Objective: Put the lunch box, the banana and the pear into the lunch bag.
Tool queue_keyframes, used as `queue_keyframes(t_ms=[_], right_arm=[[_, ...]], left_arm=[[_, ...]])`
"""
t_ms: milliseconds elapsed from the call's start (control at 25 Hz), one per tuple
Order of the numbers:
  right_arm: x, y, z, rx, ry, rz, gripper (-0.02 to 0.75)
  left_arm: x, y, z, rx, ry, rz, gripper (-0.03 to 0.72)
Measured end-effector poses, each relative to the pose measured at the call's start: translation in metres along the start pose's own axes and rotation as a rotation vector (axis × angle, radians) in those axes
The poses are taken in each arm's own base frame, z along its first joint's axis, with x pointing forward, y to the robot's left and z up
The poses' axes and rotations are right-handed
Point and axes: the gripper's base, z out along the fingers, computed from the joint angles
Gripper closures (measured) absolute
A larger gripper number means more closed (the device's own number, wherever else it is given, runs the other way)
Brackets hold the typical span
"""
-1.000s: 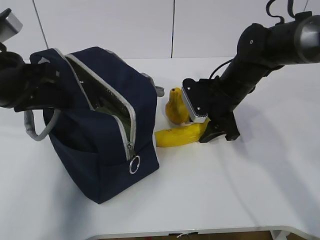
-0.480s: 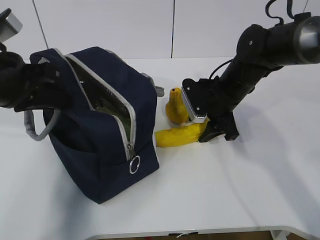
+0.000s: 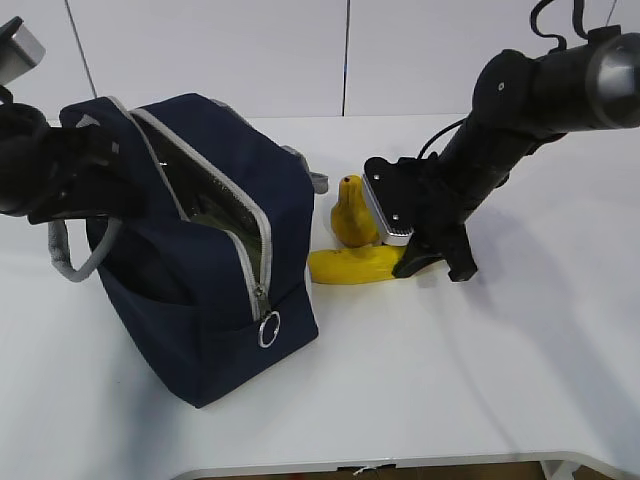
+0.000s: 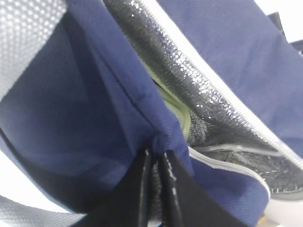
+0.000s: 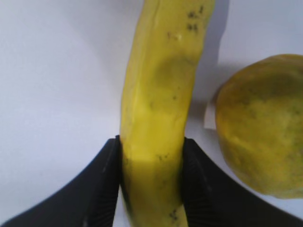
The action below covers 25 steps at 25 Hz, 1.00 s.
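Note:
The navy lunch bag (image 3: pixel 205 260) stands at the left with its zipper undone and its mouth gaping. Inside it shows the pale green lid of the lunch box (image 4: pixel 174 108), against the silver lining. My left gripper (image 4: pixel 154 163) is shut on the fabric rim of the lunch bag (image 4: pixel 94 109) and holds that side up. The banana (image 3: pixel 350 266) lies on the table just right of the bag. My right gripper (image 5: pixel 151 163) is shut on the banana (image 5: pixel 161 90), one black finger pressed to each side. The pear (image 3: pixel 352 212) rests right behind it, close to the gripper's side (image 5: pixel 262 125).
A grey webbing handle (image 3: pixel 75 262) loops down the bag's left side, and the zipper's ring pull (image 3: pixel 268 330) hangs at the front. The white table (image 3: pixel 480 360) runs to its front edge along the bottom of the exterior view. A white wall stands behind.
My right gripper's jaws have closed in onto the banana, and the banana has turned slightly on the table. The left arm and the bag have not moved.

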Motion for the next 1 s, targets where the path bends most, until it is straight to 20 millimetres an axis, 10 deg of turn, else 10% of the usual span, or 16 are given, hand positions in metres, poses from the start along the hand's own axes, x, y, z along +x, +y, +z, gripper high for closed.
queue_keyframes(t_ms=[440,1000], right_arm=[[0.0,0.004,-0.015,-0.045,0.05,-0.012,0.426],[-0.017,0.008,-0.11,0.054,0.159,-0.034,0.428]], left_arm=[[-0.001,-0.001,0.0,0.013,-0.007,-0.024,0.688],[-0.003,-0.002,0.0,0.028,-0.029,-0.059,0.688]])
